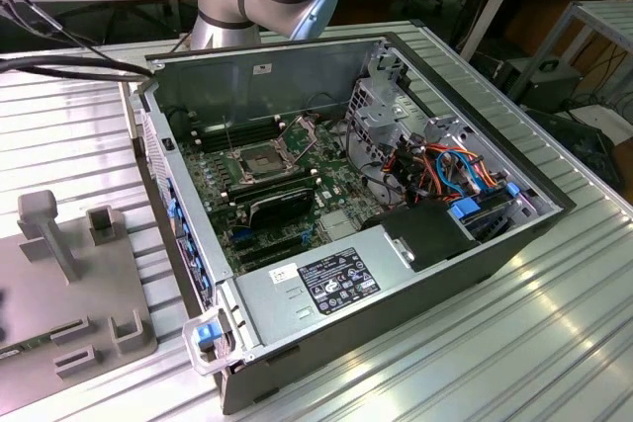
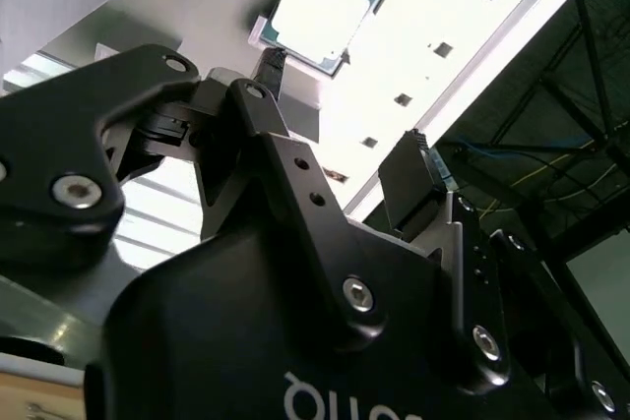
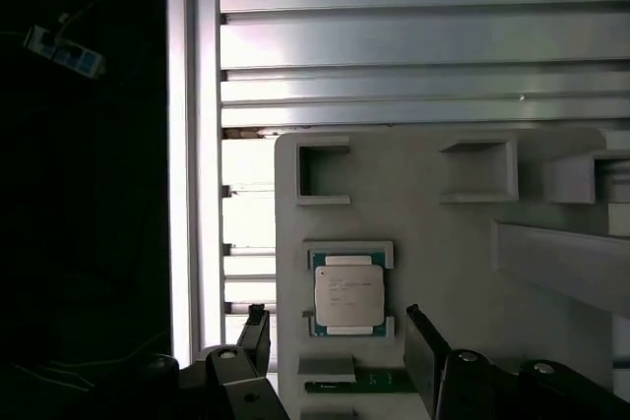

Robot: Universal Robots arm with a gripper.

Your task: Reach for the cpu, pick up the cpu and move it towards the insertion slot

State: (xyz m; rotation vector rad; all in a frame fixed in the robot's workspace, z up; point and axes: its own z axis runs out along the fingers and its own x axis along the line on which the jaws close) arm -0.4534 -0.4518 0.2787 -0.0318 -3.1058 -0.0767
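Observation:
The cpu (image 3: 348, 302), a pale silver square chip, lies flat in a small cradle on a grey fixture plate (image 3: 443, 243); in the second wrist view the cpu (image 2: 320, 7) sits beyond the fingertips. My gripper (image 3: 340, 341) is open in both wrist views and hovers over the chip without touching it. One black finger (image 3: 258, 331) stands on each side of the chip, and nothing is between them. In the second wrist view the gripper (image 2: 340, 120) shows the same wide gap. The insertion slot (image 1: 259, 158) is the silvery-framed square socket on the motherboard, with its metal plate lifted.
The open computer case (image 1: 475, 244) stands on a ribbed metal table (image 1: 554, 343). Inside it are a black card (image 1: 282, 207), a power supply (image 1: 326, 279) and a drive cage with coloured cables (image 1: 445, 170). A grey fixture with upright posts (image 1: 59, 274) lies at the exterior view's left.

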